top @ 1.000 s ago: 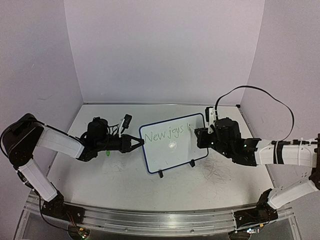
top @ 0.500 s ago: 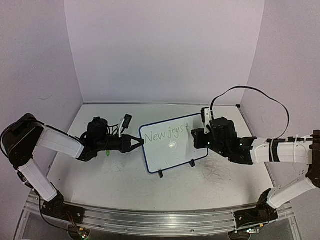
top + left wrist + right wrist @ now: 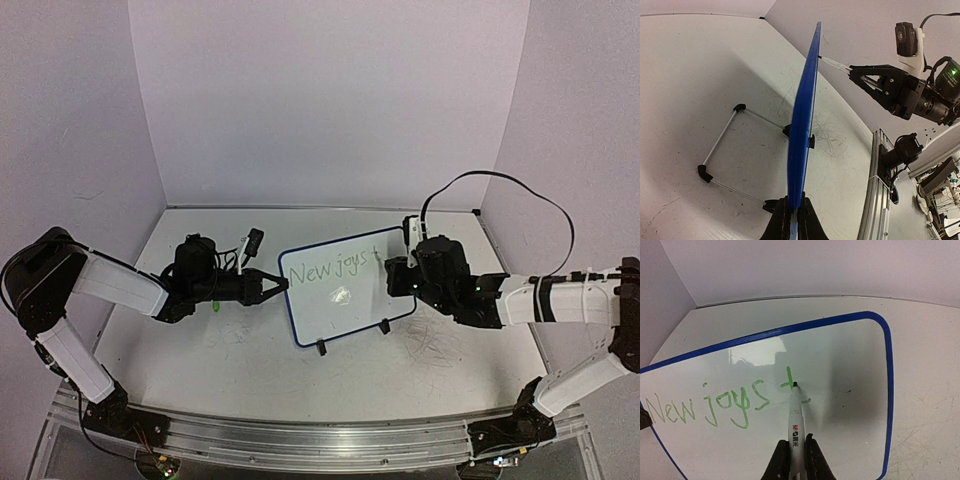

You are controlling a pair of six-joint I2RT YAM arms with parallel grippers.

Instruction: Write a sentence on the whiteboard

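The whiteboard (image 3: 350,312) stands tilted back near the middle of the worktop (image 3: 230,345). Its blue-rimmed lower edge rests on two small black feet (image 3: 320,349) on the side nearest the arm bases. The left claw (image 3: 283,285) is pressed together on the board's left edge, pinching the blue rim between its fingertips. In the left wrist view the board runs edge-on away from that claw, and a thin wire stand (image 3: 720,145) lies on the worktop on the side away from the writing. From the right, the right claw (image 3: 796,454) pinches a white-barrelled marker (image 3: 795,426), whose tip touches the board's face on a green "t". The sentence (image 3: 710,407) reads "New joys t" in thin green letters along the upper part of the board, and the lower part is bare. Grey scribbles (image 3: 430,345) mark the worktop to the right of the board, and beyond it stands a plain pale wall (image 3: 330,100).
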